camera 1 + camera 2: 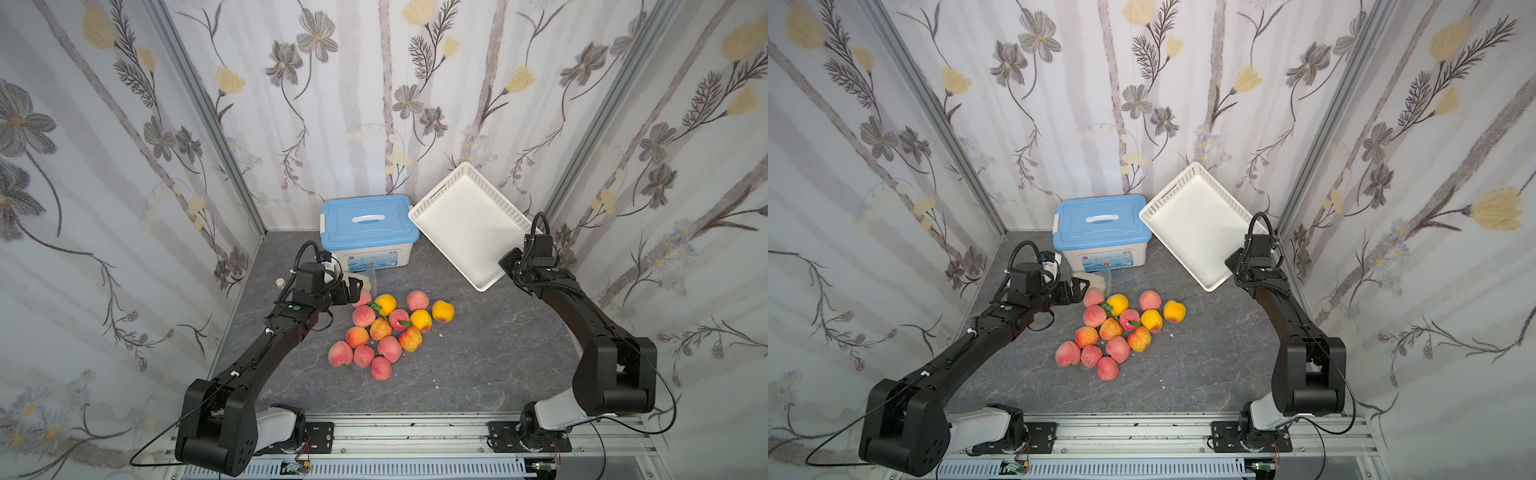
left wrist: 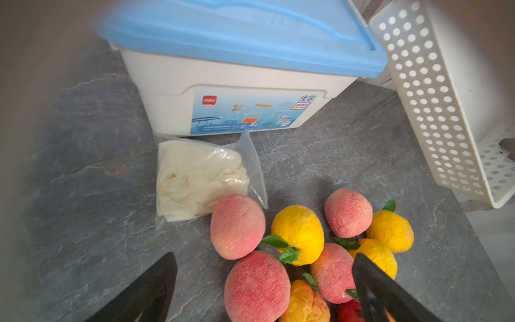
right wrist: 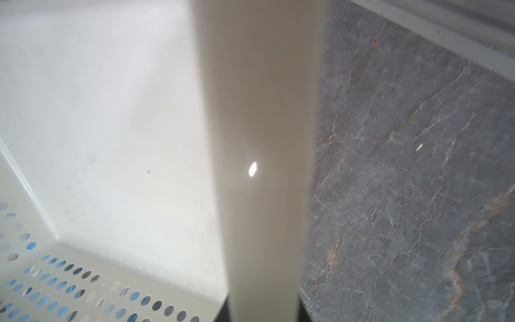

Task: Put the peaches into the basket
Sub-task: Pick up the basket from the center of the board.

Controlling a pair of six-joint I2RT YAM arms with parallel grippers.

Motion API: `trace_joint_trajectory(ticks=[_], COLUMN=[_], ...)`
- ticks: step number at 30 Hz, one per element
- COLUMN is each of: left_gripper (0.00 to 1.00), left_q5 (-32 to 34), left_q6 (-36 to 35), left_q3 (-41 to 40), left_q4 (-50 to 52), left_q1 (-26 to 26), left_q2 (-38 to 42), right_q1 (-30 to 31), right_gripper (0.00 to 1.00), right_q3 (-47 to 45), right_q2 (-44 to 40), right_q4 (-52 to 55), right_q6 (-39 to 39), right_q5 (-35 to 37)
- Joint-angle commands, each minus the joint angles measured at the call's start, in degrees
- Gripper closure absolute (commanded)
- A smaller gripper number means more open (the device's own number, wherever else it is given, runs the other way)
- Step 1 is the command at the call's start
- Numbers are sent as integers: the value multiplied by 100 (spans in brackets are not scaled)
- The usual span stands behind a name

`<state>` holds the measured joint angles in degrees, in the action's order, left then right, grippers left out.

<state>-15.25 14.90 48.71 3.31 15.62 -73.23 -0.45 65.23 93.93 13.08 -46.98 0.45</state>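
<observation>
**Tabletop**: grey marbled slab that carries everything listed below.

**Basket**: white with perforated walls, empty and tilted. One side wall runs between the jaws of the right gripper, which are clamped tight on it. Whether its low corner touches the tabletop cannot be told.

**Storage box**: blue handled lid. It stands well ahead of the left jaws, beside the basket.

**Peaches**: some fourteen, pink, orange and yellow, in one touching cluster on the tabletop. None are in the basket.

**Left gripper**: jaws spread wide and holding nothing, at the cluster's edge. Several peaches lie between the jaws in the wrist view.

**Plastic bag**: whitish contents, just ahead of the left jaws, touching the nearest pink peach.

**Hazards, as judged:**
- Closing here could catch two fruit, or squeeze one out sideways and scatter the cluster.
- A longer reach could snag the bag.
- The basket, pinched by one thin wall, may pivot, and loaded fruit may roll to its low end.
</observation>
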Motion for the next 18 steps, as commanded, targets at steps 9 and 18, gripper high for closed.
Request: trace_joint_trajectory(ticks=[9,18], left_gripper=[0,1], left_q5=[-545,-728], left_q6=[-48,1], left_q3=[2128,2666], left_q4=[222,59], left_q1=[327,405], left_q2=[-1727,-2298], right_q1=[420,777], right_gripper=[100,100], right_q3=[323,509], right_q2=[-320,245], right_q4=[-995,-1763], right_q6=[2689,3543], right_q5=[-414,-604])
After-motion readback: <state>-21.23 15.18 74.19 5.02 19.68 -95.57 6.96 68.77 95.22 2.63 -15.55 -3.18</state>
